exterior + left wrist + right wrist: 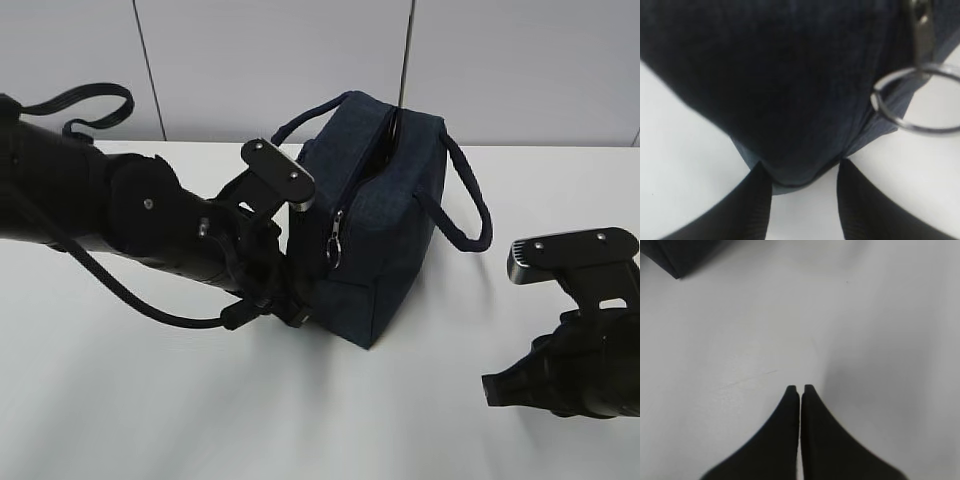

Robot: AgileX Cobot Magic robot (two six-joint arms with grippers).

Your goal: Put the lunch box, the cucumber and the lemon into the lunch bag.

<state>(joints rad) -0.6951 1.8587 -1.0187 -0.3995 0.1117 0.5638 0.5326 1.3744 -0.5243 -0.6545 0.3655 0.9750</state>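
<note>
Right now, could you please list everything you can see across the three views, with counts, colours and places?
lunch bag: one, dark navy, standing mid-table, top zipper partly open.
handles: two, navy loops, one at each long side of the bag.
ring pull: one, metal, hanging at the bag's front end.
table: one, white, under everything.
left gripper: one, black, fingers pinching the bag's lower corner.
right gripper: one, black, fingers closed, over bare table right of the bag.
</note>
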